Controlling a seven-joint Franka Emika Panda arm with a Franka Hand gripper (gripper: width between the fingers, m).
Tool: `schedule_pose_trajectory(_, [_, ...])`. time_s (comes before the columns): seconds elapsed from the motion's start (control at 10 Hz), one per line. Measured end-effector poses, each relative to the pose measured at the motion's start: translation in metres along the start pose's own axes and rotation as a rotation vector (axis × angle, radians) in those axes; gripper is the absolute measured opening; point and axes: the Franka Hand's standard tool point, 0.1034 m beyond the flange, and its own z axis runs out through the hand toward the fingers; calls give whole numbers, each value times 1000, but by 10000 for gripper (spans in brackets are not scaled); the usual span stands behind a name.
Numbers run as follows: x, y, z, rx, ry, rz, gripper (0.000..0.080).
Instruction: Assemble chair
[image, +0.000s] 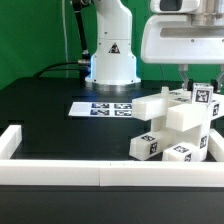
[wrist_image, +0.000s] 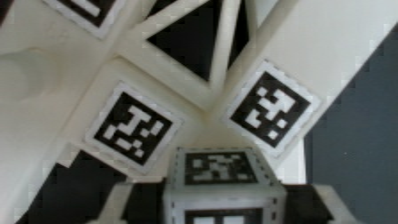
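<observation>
Your black table fills most of the exterior view, with the white border rails running along its near edge and turning up at the corner on the exterior view's left. Behind the table you have the arm's white base, standing just beyond the marker board — that flat tagged sheet is the landmark for everything else here. The arm's white wrist housing hangs well above the table, on the exterior view's right of the marker board. Below it, the chair parts sit as a stacked cluster of chunky white blocks with black-and-white tags, nearer the camera than the marker board and to its right in the exterior view, close against the near rail. The gripper is down at the top of that cluster, its dark fingers closed on the uppermost tagged block. In the wrist view you see tagged white pieces filling the frame at very close range — which piece is which, you cannot tell from there.
</observation>
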Motion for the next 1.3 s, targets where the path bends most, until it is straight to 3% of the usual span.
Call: schedule_pose_trajectory(1.3, [-1,-4,0,5,-1,773,285])
